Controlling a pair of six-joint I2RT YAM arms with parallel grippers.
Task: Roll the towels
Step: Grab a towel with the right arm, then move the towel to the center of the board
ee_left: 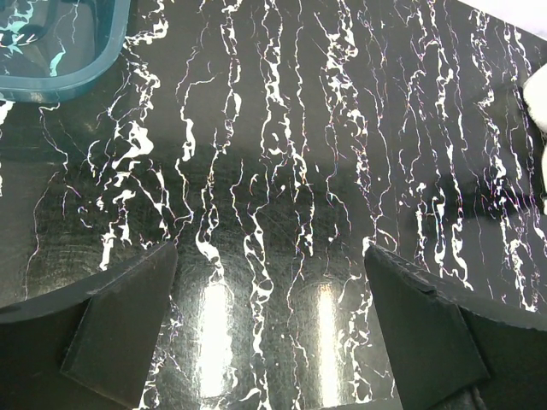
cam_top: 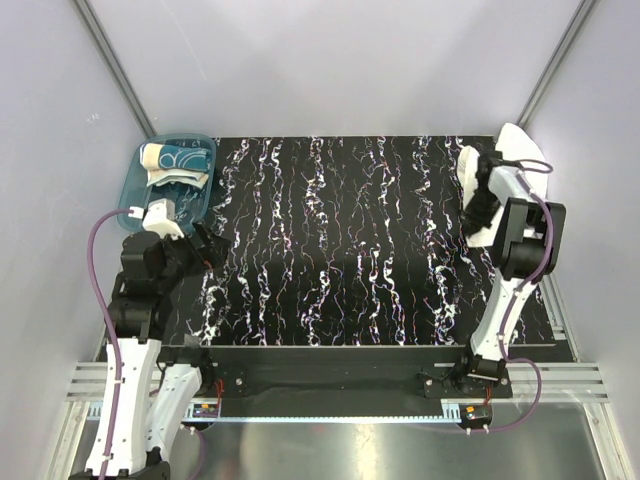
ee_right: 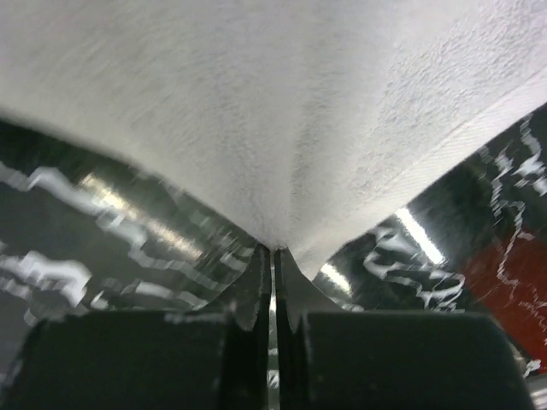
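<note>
right pincer [ee_right: 273, 256] clenched on an edge of the white towel [ee_right: 256, 102]; left pincer [ee_left: 269, 290] spread wide, empty, above the marbled table [ee_left: 282, 128].

The top view looks down from above and behind the arm bases. It is far enough off to take in the whole counter [cam_top: 350, 250], with the tub [cam_top: 170, 180] at far left and the white towel [cam_top: 518, 145] at far right. The left wrist view faces forward and down between its own jaws, from some way above the counter, and shares the tub's corner [ee_left: 60, 51] with the top view. The right wrist view sits almost against the white towel [ee_right: 256, 111], just past its own jaws.
</note>
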